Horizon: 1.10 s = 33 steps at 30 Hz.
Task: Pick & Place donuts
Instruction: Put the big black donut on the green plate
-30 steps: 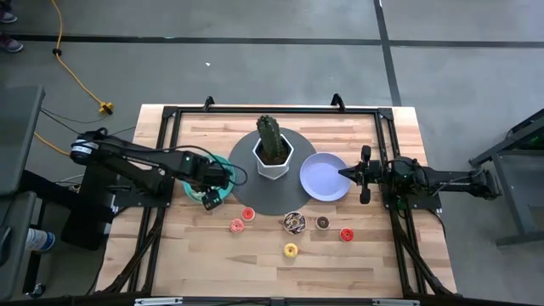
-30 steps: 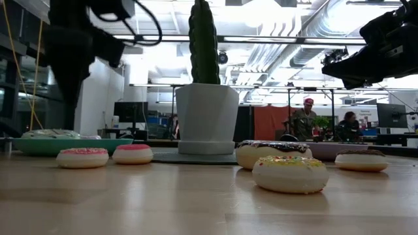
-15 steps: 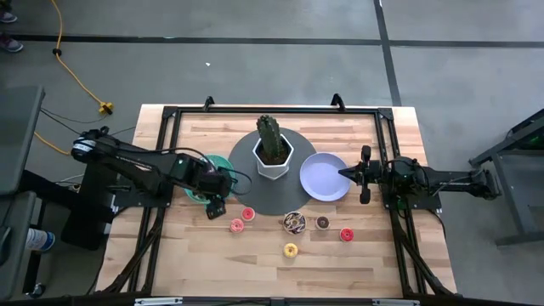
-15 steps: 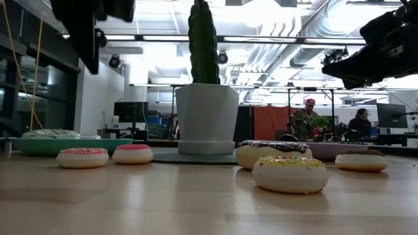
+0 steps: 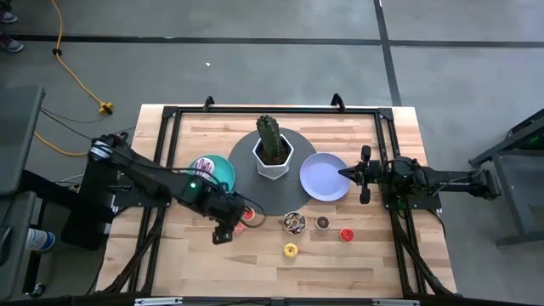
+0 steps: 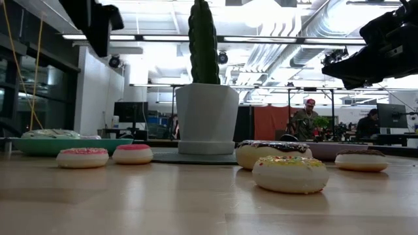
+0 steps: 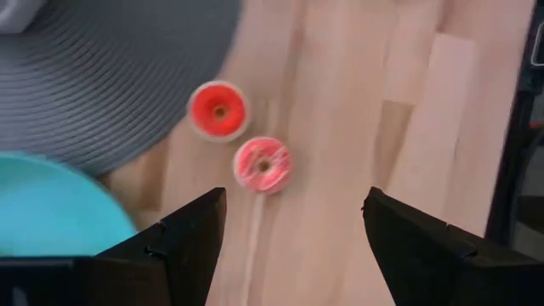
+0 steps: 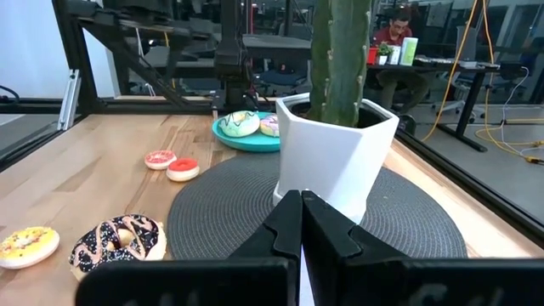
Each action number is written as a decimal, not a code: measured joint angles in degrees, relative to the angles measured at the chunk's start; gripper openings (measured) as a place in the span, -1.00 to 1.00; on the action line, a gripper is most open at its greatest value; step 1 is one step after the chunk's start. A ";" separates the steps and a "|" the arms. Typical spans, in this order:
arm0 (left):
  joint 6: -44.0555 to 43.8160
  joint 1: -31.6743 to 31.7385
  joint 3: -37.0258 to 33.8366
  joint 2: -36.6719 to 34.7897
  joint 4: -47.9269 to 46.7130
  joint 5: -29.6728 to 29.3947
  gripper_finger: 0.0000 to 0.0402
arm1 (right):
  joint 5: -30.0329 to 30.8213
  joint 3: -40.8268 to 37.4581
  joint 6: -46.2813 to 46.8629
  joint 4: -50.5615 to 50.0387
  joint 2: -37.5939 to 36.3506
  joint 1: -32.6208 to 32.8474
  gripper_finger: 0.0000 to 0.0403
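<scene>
Left tool hangs above the table at lower centre-left of the high view, directly over the pink-sprinkled donut and the red donut. In the left wrist view both small rings sit on bare wood between and beyond the two dark fingers, apart from them, the pink one nearer, the red one at the edge of the grey round mat. The fingers stand wide apart and hold nothing. Teal plate lies just up-left of the tool in the high view, carrying two larger donuts, one mint-green, one pink; from above the arm covers part of the plate. Further right in the high view, in a loose row: chocolate-white donut, brown donut, red donut at far right, with the yellow donut below them. In the high view the left arm partly hides the pink-sprinkled ring; most of the red one shows. In the low view the left tool is cut off by the top edge at upper left, well above the table; only its dark body shows. Right tool waits at the right rim of the lavender plate, fingers pressed together, empty. Cactus in a white pot stands mid-mat. A person sits in the room behind, small and indistinct.
</scene>
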 joint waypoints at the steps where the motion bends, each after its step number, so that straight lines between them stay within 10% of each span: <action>1: -0.01 -0.02 1.21 1.28 -0.48 0.35 0.34 | -0.01 -0.01 0.00 0.02 -0.01 -0.01 -1.00; 20: 20.34 0.70 38.24 32.96 -5.95 4.91 0.34 | -0.01 0.01 0.00 0.01 0.22 -0.01 -1.00; 33: 42.37 4.32 44.34 40.95 -5.81 4.76 0.34 | -0.01 -0.01 0.00 0.03 0.22 0.00 -1.00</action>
